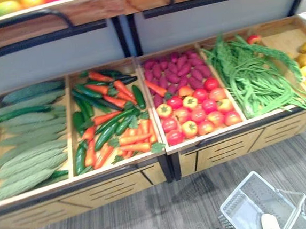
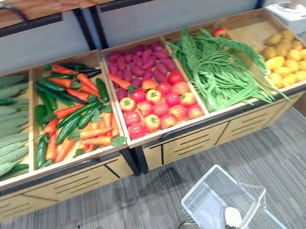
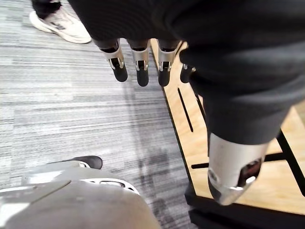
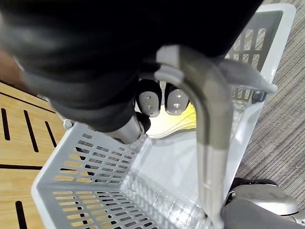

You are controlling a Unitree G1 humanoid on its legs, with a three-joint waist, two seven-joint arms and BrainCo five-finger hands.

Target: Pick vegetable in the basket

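The right hand [image 4: 150,98] clenches the smooth grey handle [image 4: 209,129] of the perforated plastic basket [image 4: 81,176]. The left hand [image 3: 139,59] hangs with straight, released fingers above striped grey carpet [image 3: 71,105].

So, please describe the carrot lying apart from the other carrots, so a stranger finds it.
On the long wooden stand, find the compartment with purple vegetables behind and tomatoes in front. The carrot lies by its left wall, between them: the only long orange thing there.

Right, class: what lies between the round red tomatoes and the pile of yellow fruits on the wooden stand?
Long thin green beans fill the compartment between the tomatoes and yellow fruits, in both eye views.
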